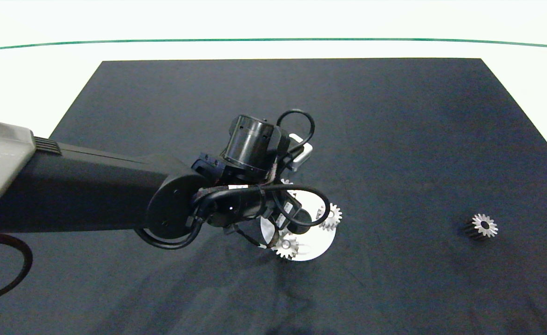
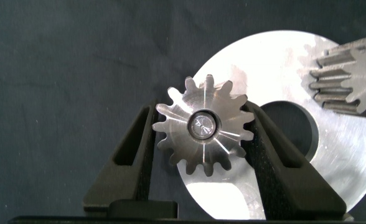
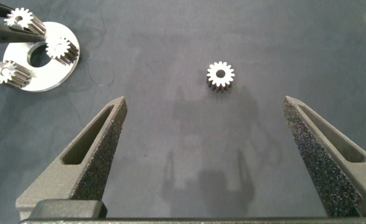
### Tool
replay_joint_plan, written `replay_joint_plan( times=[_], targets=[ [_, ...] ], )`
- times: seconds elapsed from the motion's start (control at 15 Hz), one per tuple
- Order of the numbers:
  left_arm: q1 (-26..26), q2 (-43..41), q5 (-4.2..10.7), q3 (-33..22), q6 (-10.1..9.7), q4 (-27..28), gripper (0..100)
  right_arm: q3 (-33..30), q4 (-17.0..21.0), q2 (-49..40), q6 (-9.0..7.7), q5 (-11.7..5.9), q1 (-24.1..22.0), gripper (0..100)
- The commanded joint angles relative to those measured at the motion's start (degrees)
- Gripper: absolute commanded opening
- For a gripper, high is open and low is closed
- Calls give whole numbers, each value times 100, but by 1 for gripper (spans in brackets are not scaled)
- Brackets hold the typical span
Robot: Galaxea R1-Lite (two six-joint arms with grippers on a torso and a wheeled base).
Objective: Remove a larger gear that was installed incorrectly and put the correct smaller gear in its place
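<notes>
1. On the black mat, we take the round silver base plate as our landmark; it lies near the middle of the mat, toward the near edge.
2. Our left gripper hangs directly over the plate's edge, its arm reaching in from the left side of the head view and hiding part of the plate.
3. We see its two dark fingers pressed against opposite sides of the larger gear, a pale blunt-toothed gear sitting on a shaft at the plate's rim.
4. Two other small gears stand on the plate: one at its right rim, one at its near rim.
5. We find the smaller gear lying alone on the mat, well apart from the plate to its right, its bore facing up.
6. Our right gripper hovers above bare mat with its fingers spread wide, holding nothing; the smaller gear lies beyond its fingertips, and the plate shows far off to one side.
</notes>
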Motion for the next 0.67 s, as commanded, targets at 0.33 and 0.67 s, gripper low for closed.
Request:
replay_joint_plan(
  times=[0.33,0.67],
  targets=[
    [-71,-111,10,-56,-1,231,22,-9,1,-40,-54,-3,-5,100],
    [-124,-129,10,-109,-1,248,22,-9,9,-84,-63,-3,-5,100]
  ],
)
